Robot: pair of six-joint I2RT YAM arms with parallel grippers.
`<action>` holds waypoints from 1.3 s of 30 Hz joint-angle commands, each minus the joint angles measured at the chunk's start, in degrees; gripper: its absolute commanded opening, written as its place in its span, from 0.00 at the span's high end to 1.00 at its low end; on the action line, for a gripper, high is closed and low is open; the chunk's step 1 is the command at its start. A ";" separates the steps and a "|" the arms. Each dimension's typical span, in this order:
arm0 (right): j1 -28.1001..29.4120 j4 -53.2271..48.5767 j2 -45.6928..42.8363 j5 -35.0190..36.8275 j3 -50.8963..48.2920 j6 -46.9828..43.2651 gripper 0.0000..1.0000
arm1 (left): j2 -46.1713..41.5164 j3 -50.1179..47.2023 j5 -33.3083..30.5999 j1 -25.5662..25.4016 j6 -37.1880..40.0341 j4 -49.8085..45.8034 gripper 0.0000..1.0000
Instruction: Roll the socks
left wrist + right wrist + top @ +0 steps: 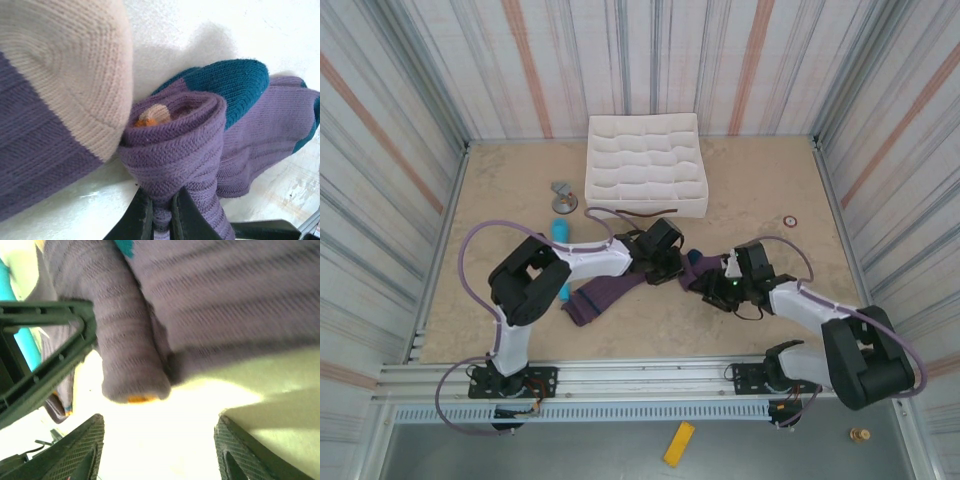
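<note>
The two purple socks lie across the table's middle, their right end rolled up between my grippers. In the left wrist view the purple roll has an orange core, a dark teal heel lies behind it, and the other sock's pale tan toe is at the left. My left gripper is shut, pinching the roll's outer layer. My right gripper stands open just short of the roll's end, nothing between its fingertips.
A white compartment tray stands at the back centre. A light blue cylinder and a grey metal piece lie to its left. A small ring lies at the right. Striped walls enclose the table.
</note>
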 commanded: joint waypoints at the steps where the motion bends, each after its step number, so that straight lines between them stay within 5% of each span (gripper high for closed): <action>1: 3.08 -9.32 -4.09 4.70 2.41 -4.69 0.31 | -1.18 -2.29 -1.95 0.65 0.22 -7.23 1.00; 10: 22.67 -18.32 -11.41 31.95 9.52 -13.96 0.25 | -2.57 -0.74 1.75 0.82 3.21 -13.76 1.00; 23: 48.73 -14.26 -5.14 63.02 12.74 -28.42 0.24 | -7.83 -3.58 6.31 5.72 9.07 -20.68 1.00; 29: 54.65 -6.99 2.47 69.31 12.93 -34.36 0.26 | -8.74 -5.17 8.00 6.23 8.20 -19.58 1.00; 39: 54.53 8.38 12.68 69.00 11.29 -42.43 0.29 | -8.90 -6.44 9.89 6.17 6.55 -17.81 1.00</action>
